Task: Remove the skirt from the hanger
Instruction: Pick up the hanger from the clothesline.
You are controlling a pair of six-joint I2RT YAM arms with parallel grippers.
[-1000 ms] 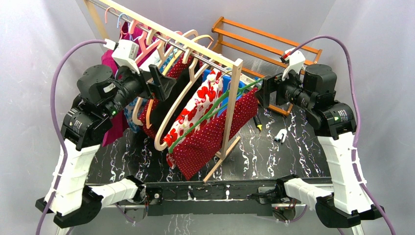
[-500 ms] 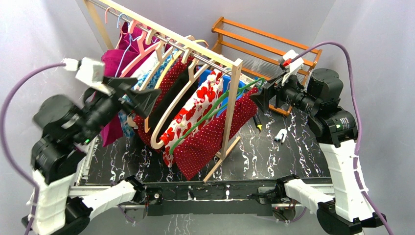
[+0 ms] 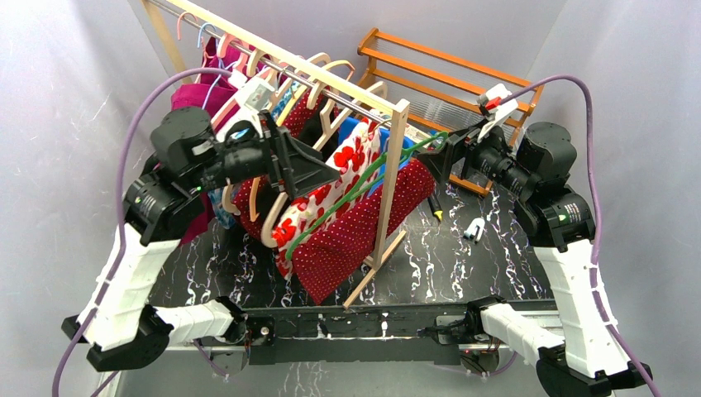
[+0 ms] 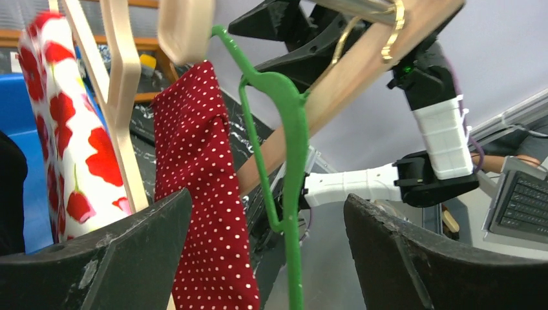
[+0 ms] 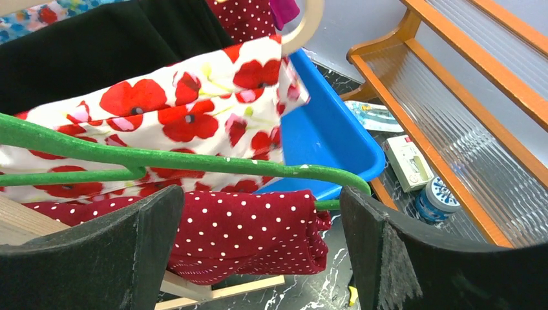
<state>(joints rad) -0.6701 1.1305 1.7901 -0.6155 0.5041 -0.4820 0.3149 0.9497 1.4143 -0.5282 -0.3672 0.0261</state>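
Note:
A red skirt with white dots (image 3: 364, 231) is draped over the bar of a green hanger (image 3: 364, 186) at the near end of the wooden rail. My left gripper (image 3: 331, 169) is open and reaches in from the left. In the left wrist view the green hanger (image 4: 294, 161) and the skirt's edge (image 4: 200, 194) lie beyond its open jaws (image 4: 268, 206). My right gripper (image 3: 442, 161) is open at the hanger's right end. In the right wrist view the folded skirt (image 5: 258, 226) and hanger tip (image 5: 349, 181) sit between its jaws (image 5: 262, 194), untouched.
The wooden rail (image 3: 289, 62) carries several beige hangers and garments, including a white poppy-print cloth (image 3: 331, 178) beside the skirt. The rack's end post (image 3: 397, 165) stands close behind. A blue bin (image 5: 323, 142), an orange shelf (image 3: 446, 66) and small items (image 3: 474, 229) lie at the right.
My left arm swung out to the left and back in; its open jaws now reach towards the green hanger. My right gripper stayed at the hanger's right end, shifting slightly.

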